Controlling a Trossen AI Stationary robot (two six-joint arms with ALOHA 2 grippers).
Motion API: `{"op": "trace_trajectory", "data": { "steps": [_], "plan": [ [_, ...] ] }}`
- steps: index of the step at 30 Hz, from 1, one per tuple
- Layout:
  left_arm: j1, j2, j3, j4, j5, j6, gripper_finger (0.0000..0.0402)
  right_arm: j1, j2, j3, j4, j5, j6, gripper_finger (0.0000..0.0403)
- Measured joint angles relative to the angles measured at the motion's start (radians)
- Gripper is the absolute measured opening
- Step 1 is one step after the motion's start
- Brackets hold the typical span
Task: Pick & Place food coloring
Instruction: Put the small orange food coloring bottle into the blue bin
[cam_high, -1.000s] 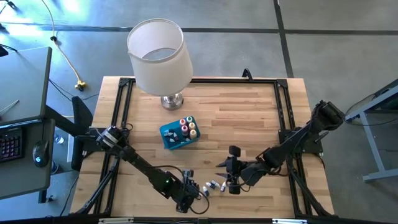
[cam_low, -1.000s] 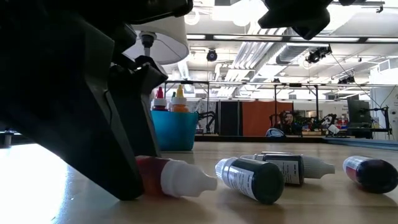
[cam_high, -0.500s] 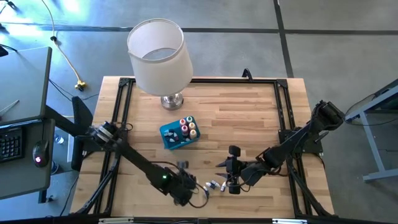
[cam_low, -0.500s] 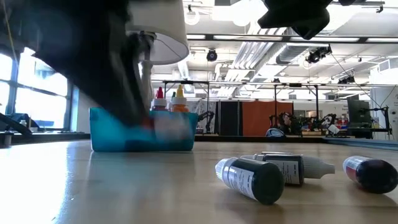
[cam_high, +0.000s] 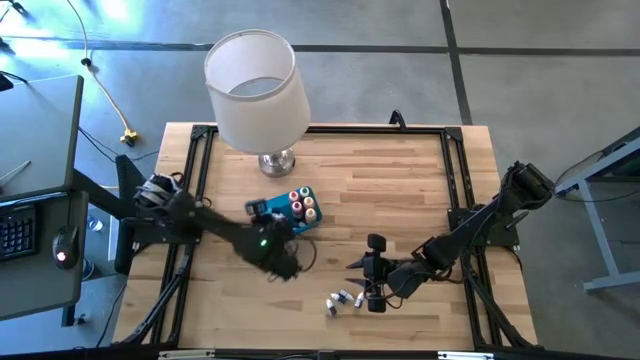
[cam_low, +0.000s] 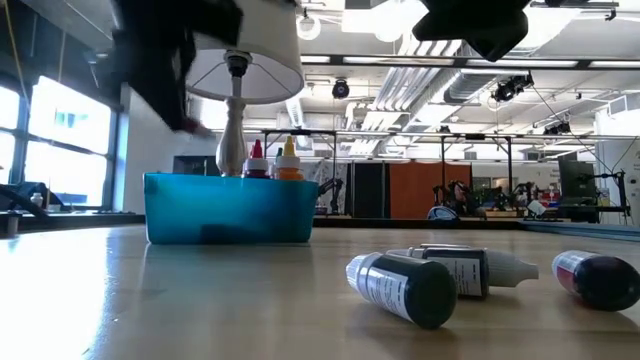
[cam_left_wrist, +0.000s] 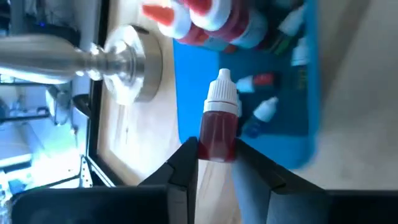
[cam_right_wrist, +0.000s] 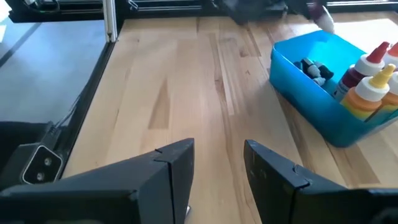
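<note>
My left gripper (cam_left_wrist: 214, 152) is raised over the near-left part of the blue tray (cam_left_wrist: 305, 93), shut on a small red dropper bottle (cam_left_wrist: 219, 121) with a white cap. In the low view the gripper (cam_low: 175, 90) is a dark blur above the tray (cam_low: 230, 208). Several bottles stand upright in the tray (cam_high: 300, 205), and others lie on its floor (cam_left_wrist: 264, 112). Four more bottles lie on their sides near the table's near edge (cam_high: 345, 298), (cam_low: 405, 288). My right gripper (cam_right_wrist: 219, 155) is open and hovers just right of them (cam_high: 372, 298). My left gripper pinches the lower body of the red bottle (cam_left_wrist: 216, 140) between its two fingers (cam_left_wrist: 186, 155). The bottle points along the fingers, with its white cap (cam_left_wrist: 221, 93) at the far end. It is lifted clear, above the tray's edge.
A lamp with a white shade (cam_high: 250, 90) stands on a metal base (cam_left_wrist: 127, 62) just beyond the tray. Black frame rails (cam_high: 455, 190) run along the table's sides. Bare wood lies between the tray and the right rail (cam_high: 390, 190).
My left gripper has lifted the red bottle off the table at the near edge. It has carried it up and toward the far-left, to above the blue tray. The other lying bottles have stayed where they were.
</note>
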Motion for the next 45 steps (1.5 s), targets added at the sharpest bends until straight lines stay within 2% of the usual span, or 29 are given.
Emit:
{"op": "trace_trajectory", "data": {
  "steps": [2,6,13,20,23,32,45],
  "plan": [
    [0.056,0.004,-0.043,0.042,0.016,0.066,0.0081,0.000,0.000,0.000,-0.005,0.000,0.000,0.0133],
    [0.173,0.002,-0.145,0.259,0.098,0.200,0.0087,0.000,0.000,0.000,-0.006,0.015,0.000,0.0133],
    [0.305,0.002,-0.213,0.376,0.254,0.324,0.0089,0.000,0.000,0.000,-0.005,0.011,-0.007,0.0133],
    [0.302,0.002,-0.213,0.383,0.348,0.418,0.0090,0.000,0.001,0.000,-0.005,0.023,0.067,0.0133],
    [0.293,0.002,-0.213,0.392,0.339,0.433,0.0090,0.000,0.001,0.000,-0.006,0.023,0.065,0.0133],
    [0.295,0.001,-0.213,0.422,0.370,0.424,0.0090,-0.001,0.001,0.000,0.007,0.073,-0.188,0.0134],
    [0.295,0.001,-0.213,0.430,0.395,0.450,0.0097,-0.001,0.004,0.000,0.018,0.049,-0.066,0.0134]
  ]
}}
